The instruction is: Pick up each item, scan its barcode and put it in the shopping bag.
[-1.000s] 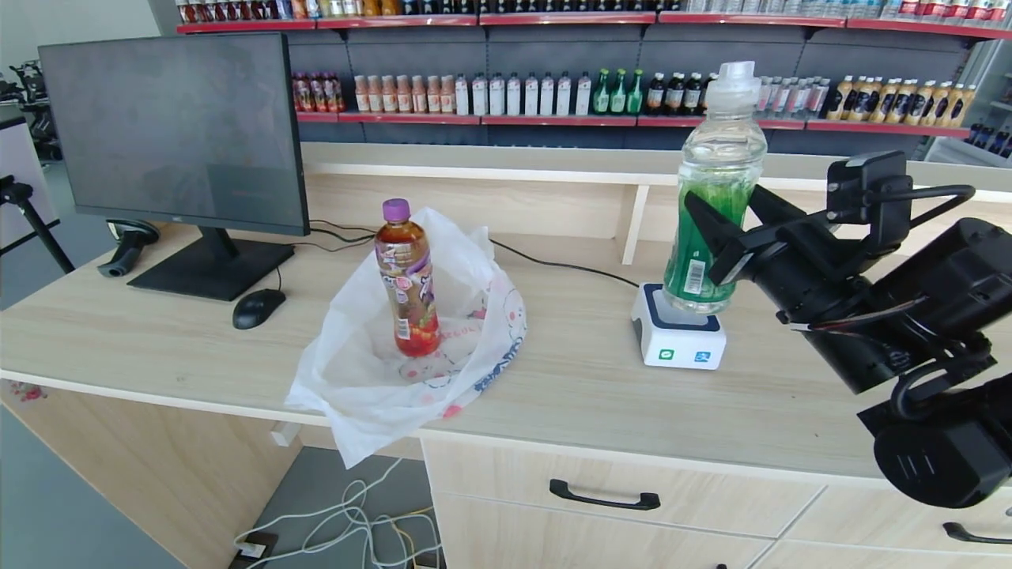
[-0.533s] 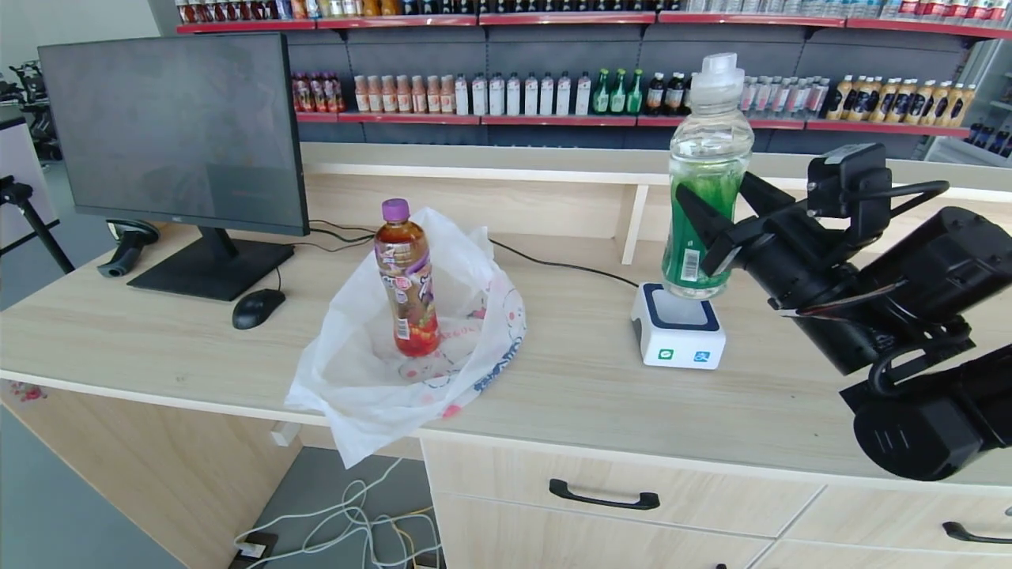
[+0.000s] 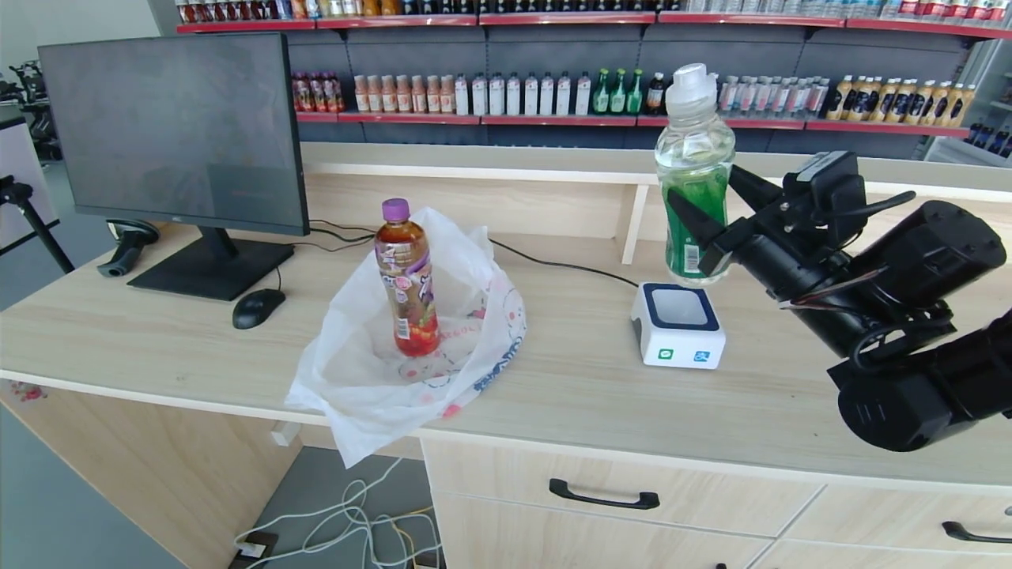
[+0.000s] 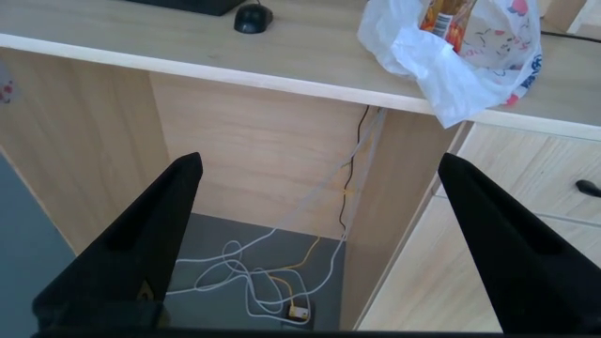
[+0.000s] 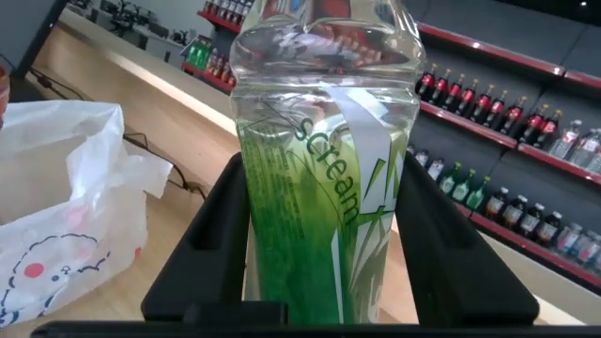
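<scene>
shifted back off the scanner (image 3: 677, 325): clear bottle (image 3: 694, 197), green label, clamped in my right gripper (image 3: 705, 190), cap cropped in wrist view. left gripper (image 4: 319, 161) spread wide. crinkled shopping bag (image 3: 356, 371) left of scanner.

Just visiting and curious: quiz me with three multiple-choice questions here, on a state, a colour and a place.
1. The left gripper is: A. open, empty B. shut, empty C. shut on a bottle
2. The label on the clear bottle in the right gripper is: A. green B. red C. blue
3. The purple-capped bottle stands: A. in the left gripper B. in the shopping bag C. in the right gripper
Key: 1 A, fingers wide apart; 2 A, green wrap shows; 3 B, bag plastic surrounds it.
</scene>
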